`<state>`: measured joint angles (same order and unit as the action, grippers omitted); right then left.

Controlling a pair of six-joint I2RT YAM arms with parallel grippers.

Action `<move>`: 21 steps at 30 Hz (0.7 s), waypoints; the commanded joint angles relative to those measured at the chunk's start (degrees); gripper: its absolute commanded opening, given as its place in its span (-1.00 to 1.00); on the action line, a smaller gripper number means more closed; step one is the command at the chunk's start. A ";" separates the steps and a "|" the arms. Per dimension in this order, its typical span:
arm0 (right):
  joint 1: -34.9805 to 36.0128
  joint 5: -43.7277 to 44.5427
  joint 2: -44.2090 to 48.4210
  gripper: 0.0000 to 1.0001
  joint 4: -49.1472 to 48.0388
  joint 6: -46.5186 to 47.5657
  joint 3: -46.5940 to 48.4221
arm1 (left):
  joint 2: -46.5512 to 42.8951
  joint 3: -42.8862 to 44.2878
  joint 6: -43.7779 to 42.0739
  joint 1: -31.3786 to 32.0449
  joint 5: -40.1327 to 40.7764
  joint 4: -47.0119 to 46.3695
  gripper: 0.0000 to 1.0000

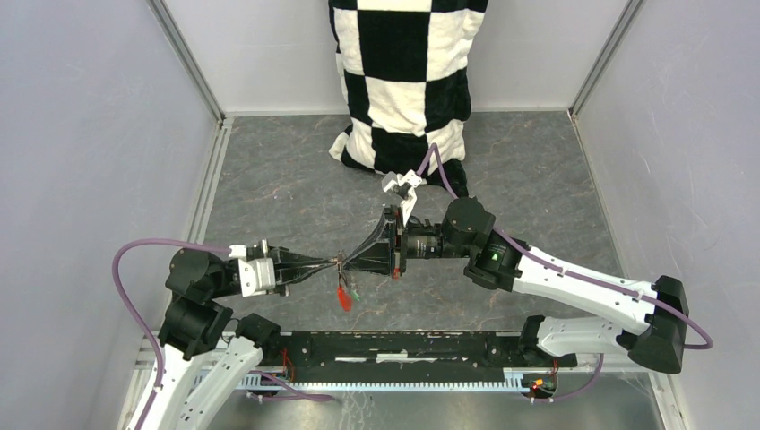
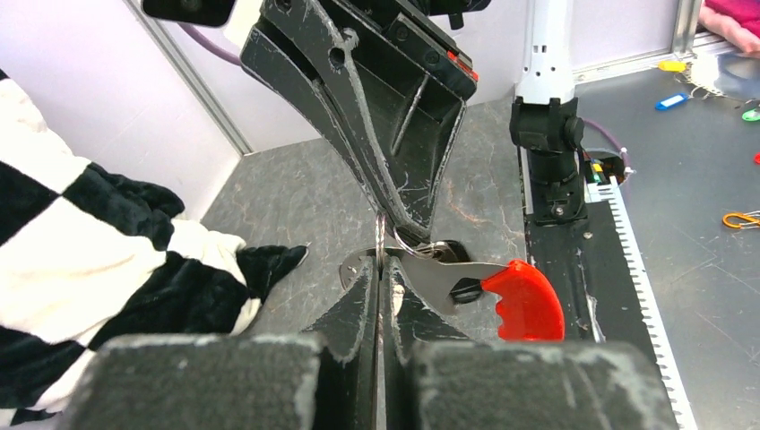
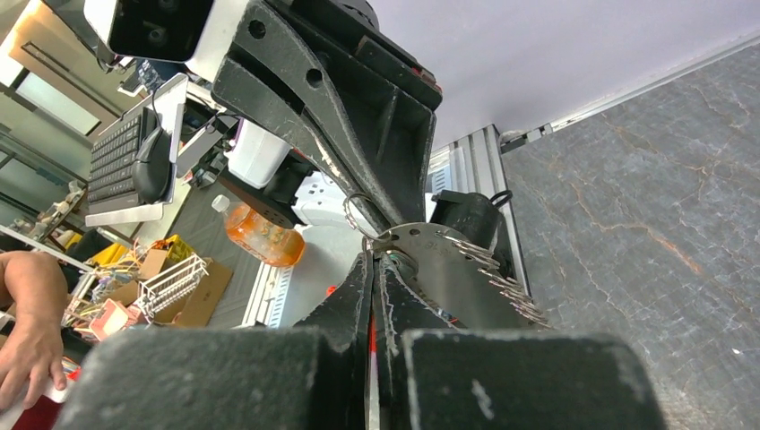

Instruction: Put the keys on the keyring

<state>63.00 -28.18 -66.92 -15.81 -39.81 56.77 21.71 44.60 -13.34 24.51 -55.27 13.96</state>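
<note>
Pinches, two: left fingers (image 2: pixel 357 309) on one keyring (image 2: pixel 529 305), right fingers (image 3: pixel 351 300) on one key (image 3: pixel 448 269) (both mid-air).

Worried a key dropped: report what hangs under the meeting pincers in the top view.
A red tag and a green tag dangle below the left pincer and right pincer; the pincers cover their attachment.

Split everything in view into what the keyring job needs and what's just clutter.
Job:
thin silvery metal ring
flat silvery toothed metal key
long red plastic tag
small bright green plastic tag

Lying about:
black-and-white checkered plush cloth
orange drink bottle
black keyboard
orange wire clip
small blue tag
</note>
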 commanded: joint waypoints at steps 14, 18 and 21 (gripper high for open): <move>0.29 2.76 1.45 -0.98 -0.52 -1.25 -0.61 | -1.05 2.29 -6.12 -0.02 -5.71 1.11 -0.96; 0.29 2.53 1.00 -0.98 -0.29 -1.24 -0.35 | -1.32 2.30 -7.69 -0.08 -6.06 2.27 -0.95; 0.20 2.62 0.75 -0.98 0.06 -1.26 -0.05 | -1.46 2.33 -7.94 -0.08 -6.15 2.27 -0.96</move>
<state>63.26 -27.03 -66.37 -15.31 -40.88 55.86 21.04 44.69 -18.02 24.49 -58.92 16.56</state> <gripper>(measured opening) 0.012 0.043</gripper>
